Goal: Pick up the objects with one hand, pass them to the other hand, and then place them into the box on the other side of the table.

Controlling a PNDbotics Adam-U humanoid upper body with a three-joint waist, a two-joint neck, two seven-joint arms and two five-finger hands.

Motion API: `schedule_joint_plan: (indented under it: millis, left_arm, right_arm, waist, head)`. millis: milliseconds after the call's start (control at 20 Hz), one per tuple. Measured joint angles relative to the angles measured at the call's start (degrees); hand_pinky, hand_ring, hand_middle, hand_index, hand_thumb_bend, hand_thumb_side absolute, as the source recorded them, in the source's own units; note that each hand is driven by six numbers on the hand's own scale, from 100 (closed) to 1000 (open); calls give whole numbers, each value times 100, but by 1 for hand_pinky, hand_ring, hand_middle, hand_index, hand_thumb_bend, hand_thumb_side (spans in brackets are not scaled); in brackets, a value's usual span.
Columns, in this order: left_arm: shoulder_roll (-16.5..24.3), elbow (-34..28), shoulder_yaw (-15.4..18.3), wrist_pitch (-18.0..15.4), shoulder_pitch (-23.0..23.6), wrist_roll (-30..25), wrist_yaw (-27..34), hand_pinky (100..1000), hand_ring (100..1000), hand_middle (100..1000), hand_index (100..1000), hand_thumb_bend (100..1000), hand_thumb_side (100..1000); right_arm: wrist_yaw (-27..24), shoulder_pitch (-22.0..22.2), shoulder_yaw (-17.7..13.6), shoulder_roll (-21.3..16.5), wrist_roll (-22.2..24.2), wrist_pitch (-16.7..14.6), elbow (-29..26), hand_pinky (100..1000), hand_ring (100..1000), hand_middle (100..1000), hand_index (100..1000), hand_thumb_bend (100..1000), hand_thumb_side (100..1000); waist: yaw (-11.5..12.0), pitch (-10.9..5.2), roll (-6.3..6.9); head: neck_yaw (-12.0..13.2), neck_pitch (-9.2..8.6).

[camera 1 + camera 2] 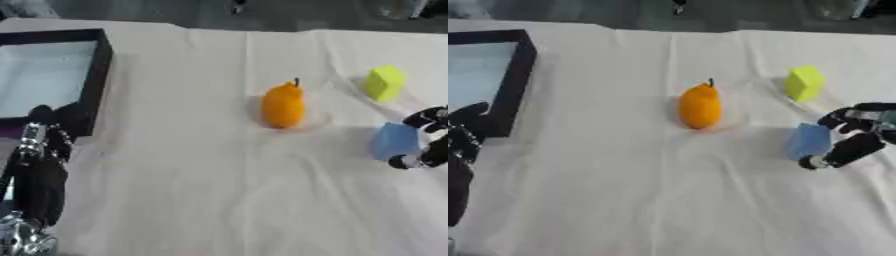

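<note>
I have my right hand [846, 137] at the right edge of the frame, its fingers [852, 116] curled over the top of the blue block [808, 141] and its thumb coming in low beside it, so the block sits inside the hand's opening; I read this as the hand closing on it, though I cannot be sure the block is off the cloth yet. The block sits right of centre, below the yellow block [804, 83] and to the right of the orange pear-shaped fruit [700, 106], which stands upright in the middle of the white tablecloth [649, 200] and apart from both blocks. What the next move turns on is the side-to-side layout: the black box [98, 75] is in the upper left of the frame, the block is far to the right, and my left hand [48, 135] waits at the lower left, just beside the box's near corner, fingers relaxed and pointing up, holding nothing. So my right hand is the near one for the pick, and the block must travel left across the cloth, past the fruit, to meet the left hand before it can reach the box
</note>
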Motion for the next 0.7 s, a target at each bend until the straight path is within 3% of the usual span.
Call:
schedule_joint_plan:
  millis: [700]
  left_arm:
    - [-3,0,0,0,-16,0,-2,1000,822,818,777,159,888]
  right_arm:
    - [36,-119,40,110,-28,28,224,939,989,940,949,484,295]
  waist:
    - [34,10,3]
  head:
    - [3,-33]
